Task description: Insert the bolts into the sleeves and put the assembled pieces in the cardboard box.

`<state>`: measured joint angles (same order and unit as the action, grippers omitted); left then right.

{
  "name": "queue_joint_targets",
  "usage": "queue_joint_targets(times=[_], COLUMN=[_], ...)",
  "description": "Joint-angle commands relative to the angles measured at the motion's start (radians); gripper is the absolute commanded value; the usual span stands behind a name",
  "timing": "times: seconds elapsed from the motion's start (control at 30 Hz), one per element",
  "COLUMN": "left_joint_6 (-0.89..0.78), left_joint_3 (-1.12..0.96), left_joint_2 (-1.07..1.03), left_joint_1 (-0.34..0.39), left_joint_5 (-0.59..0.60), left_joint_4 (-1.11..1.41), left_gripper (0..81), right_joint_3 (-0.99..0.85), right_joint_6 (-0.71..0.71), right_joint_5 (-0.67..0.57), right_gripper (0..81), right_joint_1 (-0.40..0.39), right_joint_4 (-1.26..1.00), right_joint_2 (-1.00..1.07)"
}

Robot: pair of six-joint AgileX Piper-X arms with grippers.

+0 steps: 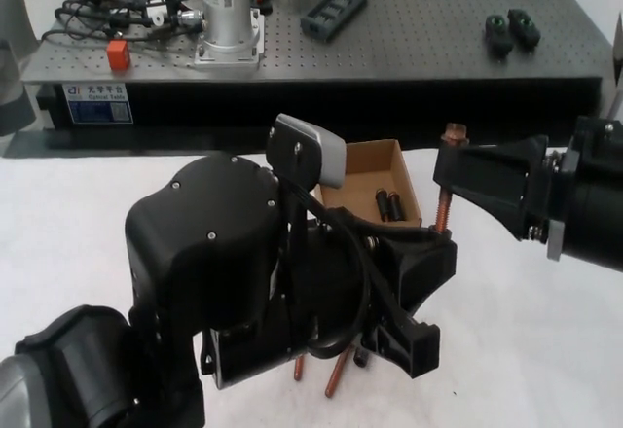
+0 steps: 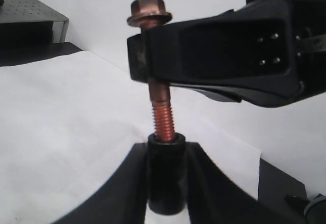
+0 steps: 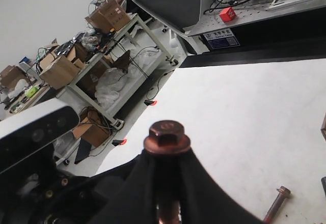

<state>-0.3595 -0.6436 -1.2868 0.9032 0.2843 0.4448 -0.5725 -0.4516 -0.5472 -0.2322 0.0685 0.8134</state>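
1. The left hand (image 2: 165, 155) is closed narrow on a black sleeve (image 2: 165, 175), with one finger pressed against each side. The sleeve stands upright between them with its open end up.
2. The right hand (image 2: 145, 56) is clamped on a copper-coloured bolt (image 2: 163, 114), gripping the shank just under the flanged hex head. The threaded part hangs free below the fingers.
3. The bolt is upright and lined up over the sleeve, and its threaded tip sits in the sleeve's mouth (how deep it has gone is hidden by the rim).
4. In the right wrist view, the hex head of the bolt (image 3: 167, 136) stands proud of the right hand (image 3: 167, 170), whose two fingers close tightly beneath it.
5. In the high view, the right hand (image 1: 450, 183) comes in from the right and holds the bolt (image 1: 446, 216) vertical above the white desk (image 1: 526, 331), just beside the cardboard box (image 1: 365, 160).
6. The box lies open on the desk, with two dark pieces (image 1: 389, 204) side by side near its front wall. They are too small to tell whether bolts are in them.
7. Loose bolts (image 1: 338, 374) lie on the desk near the left arm's body, and one of them (image 3: 276, 203) shows in the right wrist view.
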Motion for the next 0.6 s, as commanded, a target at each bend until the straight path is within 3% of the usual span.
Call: queue_joint_targets(times=[0.0,0.07,0.1,0.2,0.3,0.57], left_joint_6=[0.032,0.032,0.042,0.049,0.003,-0.054], left_joint_3=[-0.006,-0.006,-0.006,-0.016,-0.09,-0.48], left_joint_2=[0.011,0.011,0.011,-0.003,-0.083,-0.442], left_joint_1=[-0.002,-0.002,-0.002,-0.017,-0.079,-0.205], left_joint_5=[-0.042,-0.066,-0.08,-0.149,-0.177,-0.205], left_joint_4=[0.029,0.029,0.029,0.029,0.012,-0.072], left_gripper=[0.6,0.6,0.6,0.6,0.6,0.6], right_joint_3=[0.001,-0.001,-0.001,-0.001,-0.001,-0.001], right_joint_6=[0.045,0.045,0.041,0.051,0.078,0.161], right_joint_5=[-0.056,-0.054,-0.054,-0.054,-0.051,0.032], right_gripper=[24.9,46.1,50.8,47.0,44.6,44.7], right_joint_1=[-0.003,-0.003,-0.003,0.034,0.11,0.243], right_joint_4=[0.03,0.03,0.03,0.056,0.11,0.223], right_joint_2=[-0.007,-0.007,-0.007,-0.024,-0.071,-0.143])
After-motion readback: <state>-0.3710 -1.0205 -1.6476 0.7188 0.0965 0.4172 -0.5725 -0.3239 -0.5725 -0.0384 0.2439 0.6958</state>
